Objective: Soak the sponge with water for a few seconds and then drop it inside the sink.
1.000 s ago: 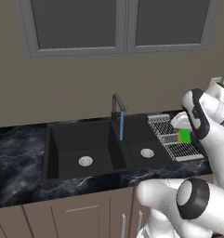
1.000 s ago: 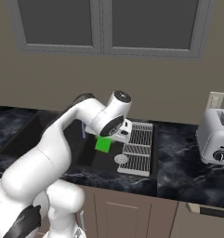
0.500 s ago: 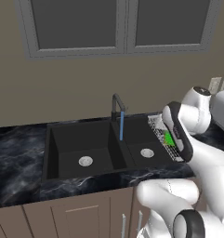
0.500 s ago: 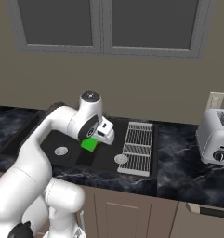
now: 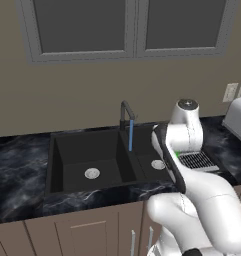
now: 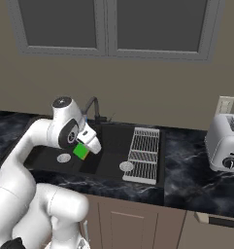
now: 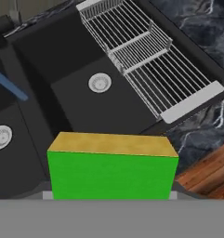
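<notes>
One base view hides sponge; pincer grips it.

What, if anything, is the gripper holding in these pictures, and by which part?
The gripper holds the sponge over the sink. The exact place of the hold is hidden; the sponge's green face and yellow layer show.

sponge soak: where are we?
Done: the sponge is picked up, clamped in the gripper and held above the sink. The faucet is on, with the water running. In hand: carrying the sponge toward the stream; it looks clear of the water. Left: hold it under the stream for a few seconds, then drop it in the basin.
</notes>
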{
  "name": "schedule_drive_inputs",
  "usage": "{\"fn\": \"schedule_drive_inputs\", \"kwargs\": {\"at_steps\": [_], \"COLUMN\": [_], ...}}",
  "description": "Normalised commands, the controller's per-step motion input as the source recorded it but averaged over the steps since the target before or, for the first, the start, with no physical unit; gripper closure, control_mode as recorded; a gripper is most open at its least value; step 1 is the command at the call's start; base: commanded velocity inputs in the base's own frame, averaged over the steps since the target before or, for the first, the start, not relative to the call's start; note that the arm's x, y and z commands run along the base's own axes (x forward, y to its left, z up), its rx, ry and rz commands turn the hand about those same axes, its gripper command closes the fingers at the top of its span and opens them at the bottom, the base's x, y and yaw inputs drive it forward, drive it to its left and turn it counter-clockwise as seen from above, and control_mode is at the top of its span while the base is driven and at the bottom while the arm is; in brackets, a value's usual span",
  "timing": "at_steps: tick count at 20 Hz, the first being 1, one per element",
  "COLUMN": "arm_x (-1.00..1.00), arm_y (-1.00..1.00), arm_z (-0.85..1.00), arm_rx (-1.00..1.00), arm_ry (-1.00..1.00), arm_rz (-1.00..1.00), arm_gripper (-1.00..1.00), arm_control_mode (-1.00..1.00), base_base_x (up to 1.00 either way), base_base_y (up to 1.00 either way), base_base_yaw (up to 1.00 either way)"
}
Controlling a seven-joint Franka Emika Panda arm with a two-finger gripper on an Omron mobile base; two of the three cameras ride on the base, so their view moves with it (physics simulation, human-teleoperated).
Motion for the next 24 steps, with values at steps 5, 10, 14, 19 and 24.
{"fn": "schedule_drive_inputs", "kwargs": {"at_steps": [5,10,14,19,24], "arm_x": [0.00,0.01,0.13,0.17,0.38], "arm_y": [0.39,0.51,0.36,0.30,0.37], "arm_z": [0.00,0.00,-0.07,-0.08,-0.14], "arm_rx": [-0.07,-0.08,0.00,0.00,0.00], "arm_ry": [0.00,0.00,0.00,0.00,0.00], "arm_rz": [-0.26,-0.22,-0.13,0.00,-0.01], "arm_gripper": [1.00,1.00,1.00,1.00,1.00], "arm_control_mode": [-1.00,-1.00,-1.00,-1.00,-1.00], "base_base_x": [0.00,0.00,0.00,0.00,0.00], "base_base_y": [0.00,0.00,0.00,0.00,0.00], "base_base_yaw": [0.00,0.00,0.00,0.00,0.00]}}
